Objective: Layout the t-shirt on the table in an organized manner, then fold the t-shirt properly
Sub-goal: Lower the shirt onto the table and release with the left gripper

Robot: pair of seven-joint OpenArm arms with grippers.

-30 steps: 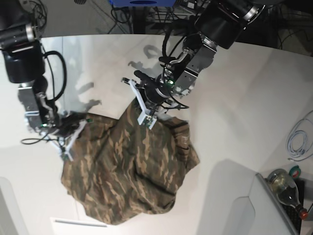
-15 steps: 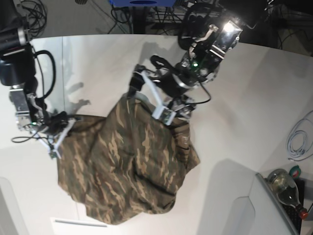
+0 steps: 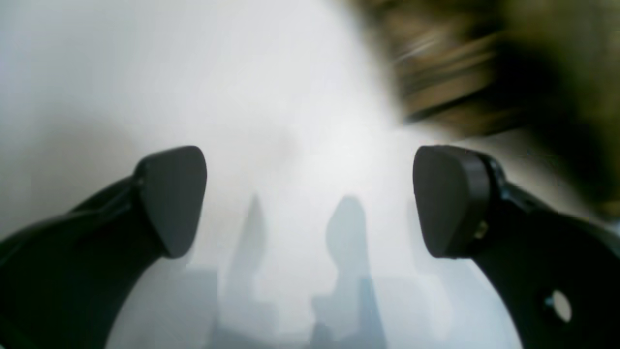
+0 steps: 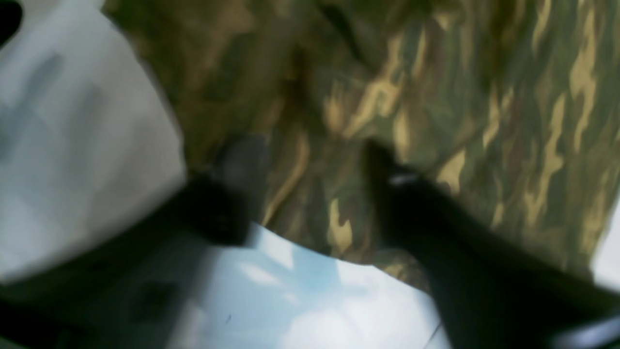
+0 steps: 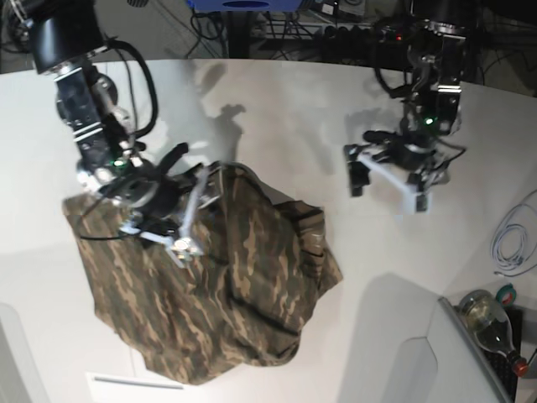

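left pincer (image 5: 388,179): spread wide, empty | right pincer (image 5: 195,211): parted over t-shirt (image 5: 210,294) | table (image 5: 277,109): white

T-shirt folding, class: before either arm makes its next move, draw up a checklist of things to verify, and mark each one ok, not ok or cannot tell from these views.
1. left gripper open and empty above the table: ok.
2. Left gripper clear of the t-shirt: ok, it hangs beside the cloth over bare table.
3. right gripper open: ok, jaws apart in the wrist view.
4. Right gripper free of the cloth: cannot tell, it sits right over the fabric and the view is blurred.
5. T-shirt laid flat: not ok, it is bunched and creased.
6. T-shirt fully on the table: ok.
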